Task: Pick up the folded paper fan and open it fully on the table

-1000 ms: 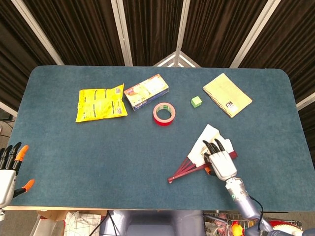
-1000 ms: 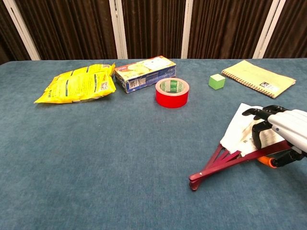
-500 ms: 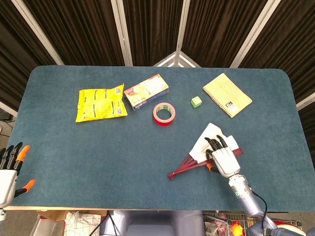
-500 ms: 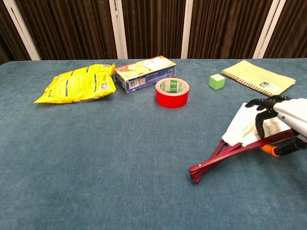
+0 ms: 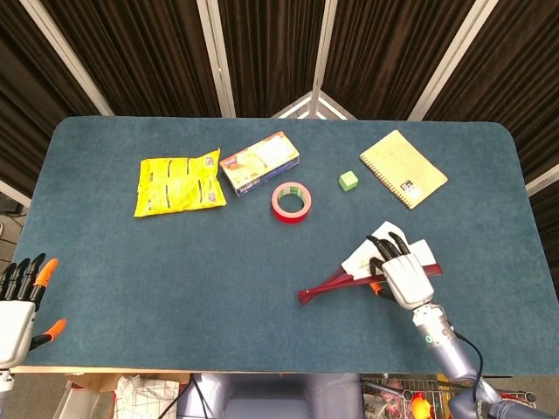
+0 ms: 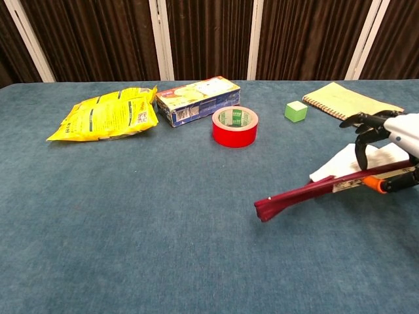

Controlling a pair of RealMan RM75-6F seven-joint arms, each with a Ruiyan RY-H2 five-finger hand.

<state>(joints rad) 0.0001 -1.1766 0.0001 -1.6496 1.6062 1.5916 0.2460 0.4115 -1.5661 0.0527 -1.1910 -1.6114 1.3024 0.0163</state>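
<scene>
The paper fan (image 6: 327,186) is now up off the table (image 5: 262,349), near the front right edge. A second ago its red sticks were spread apart with the handle end touching the cloth. Now the sticks are squeezed together and the handle end hangs in the air. The right hand (image 5: 403,274) holds it, fingers curled over the white paper. So the fan got picked up but closed more. The left hand (image 5: 17,301) waits by the front left corner, fingers apart, holding nothing.
</scene>
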